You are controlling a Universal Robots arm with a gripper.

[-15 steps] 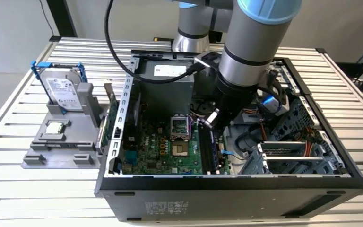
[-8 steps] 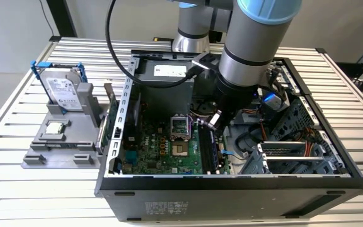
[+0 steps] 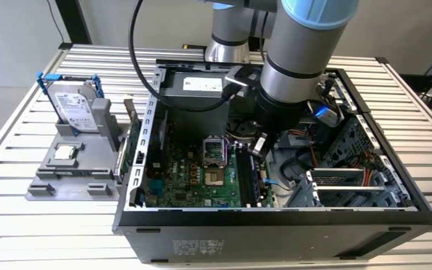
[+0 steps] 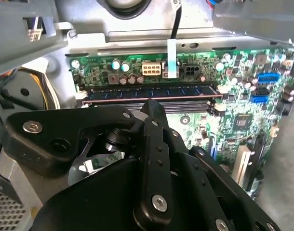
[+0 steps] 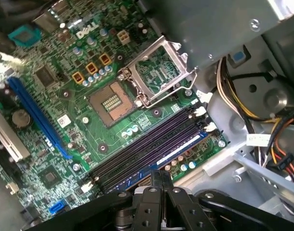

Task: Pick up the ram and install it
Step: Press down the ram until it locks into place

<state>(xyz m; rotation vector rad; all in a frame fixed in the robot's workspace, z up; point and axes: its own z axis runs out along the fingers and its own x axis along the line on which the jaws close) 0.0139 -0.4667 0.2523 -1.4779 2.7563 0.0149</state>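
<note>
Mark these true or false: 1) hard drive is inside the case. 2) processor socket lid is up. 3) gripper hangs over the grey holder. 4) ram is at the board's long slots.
1) Hard drive inside the case: false. The hard drive stands in the grey holder outside the case, on the exterior view's left.
2) Socket lid up: true. The lid is swung clear of the socket.
3) Gripper over the grey holder: false. The gripper is inside the case, above the long slots.
4) Ram at the slots: true. The ram lies along them, just beyond the gripper.
</note>
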